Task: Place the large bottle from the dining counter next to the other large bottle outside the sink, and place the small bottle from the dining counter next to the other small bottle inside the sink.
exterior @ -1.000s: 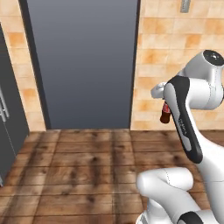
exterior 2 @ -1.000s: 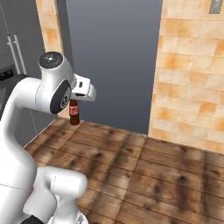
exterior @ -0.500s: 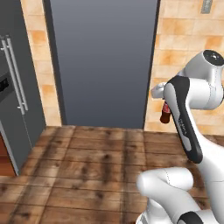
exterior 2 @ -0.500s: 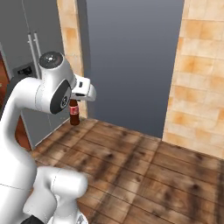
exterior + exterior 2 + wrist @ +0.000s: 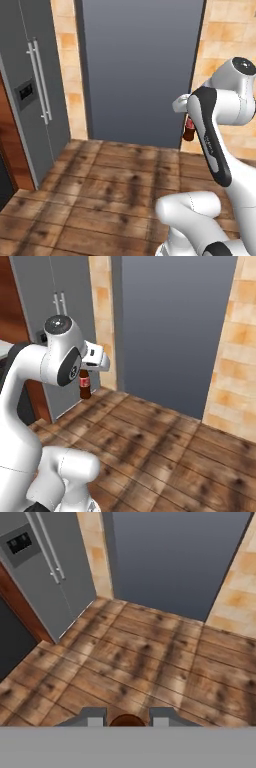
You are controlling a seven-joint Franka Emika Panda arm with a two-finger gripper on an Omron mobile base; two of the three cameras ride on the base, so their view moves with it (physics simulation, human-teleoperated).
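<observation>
The small bottle (image 5: pixel 85 384) was a slim brown cola-type shape with a brown top and a red label band, hanging upright under the gripper (image 5: pixel 86 370) and clear of the floor. In the hand view its round brown top (image 5: pixel 127 720) sat between the two grey fingertips (image 5: pixel 92 717), which were closed against it on either side.

The floor (image 5: pixel 150 662) was dark, knotty wooden planking with visible grain. Beyond the bottle stood a tall, flat, matte grey door panel (image 5: pixel 142 70), framed on both sides by walls of warm tan stone tiles (image 5: pixel 242 356). To the left of that panel stood a grey double-door fridge (image 5: pixel 35 95) with two long vertical bar handles and a small dark dispenser panel; a strip of reddish wood (image 5: pixel 12 150) edged its left side.

The arm was folded, elbow raised, forearm angled down and hand pointing at the floor, holding the bottle in front of the grey panel. In the left base view the forearm covered most of the bottle (image 5: pixel 189 131), leaving only its lower body showing.
</observation>
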